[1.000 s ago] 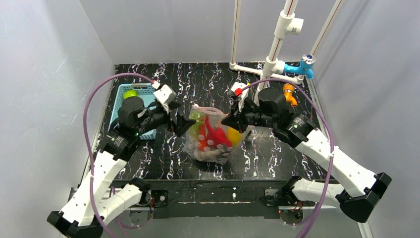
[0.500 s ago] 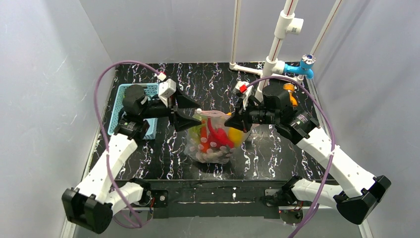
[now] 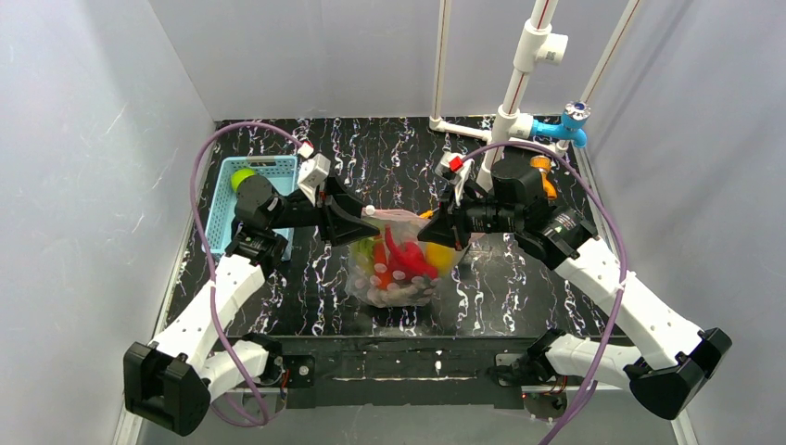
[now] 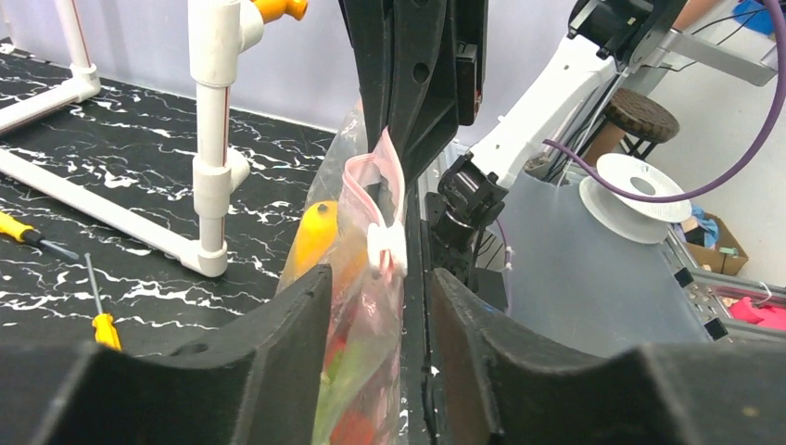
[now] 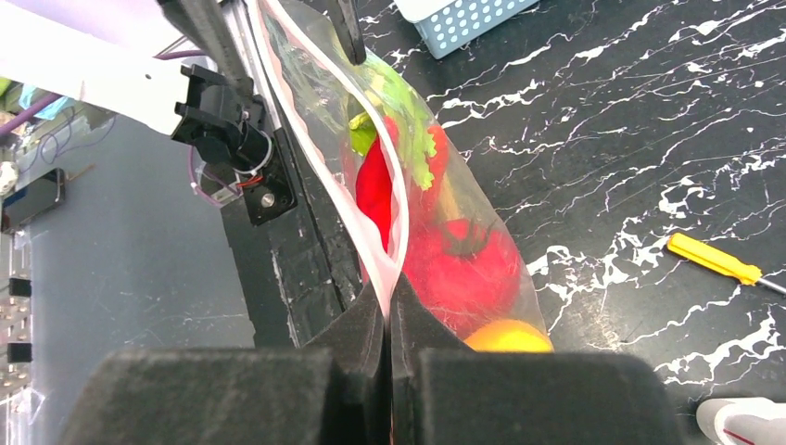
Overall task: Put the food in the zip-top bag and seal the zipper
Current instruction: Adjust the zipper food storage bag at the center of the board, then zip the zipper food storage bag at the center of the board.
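The clear, crinkly zip-top bag [image 3: 399,264] stood on the black marbled table [image 3: 519,287], with its pink zipper strip [image 4: 394,176] clamped by the right gripper [image 5: 389,313]. The left gripper [image 4: 380,278] straddled it with parted jaws, risking an off-strip pinch and a gap.

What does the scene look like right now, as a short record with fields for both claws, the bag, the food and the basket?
Left claw: open, straddling the zip-top bag at its mouth edge
Right claw: shut on the zipper
Food in bag: red, yellow and green pieces
Green fruit: in the blue basket, outside the bag
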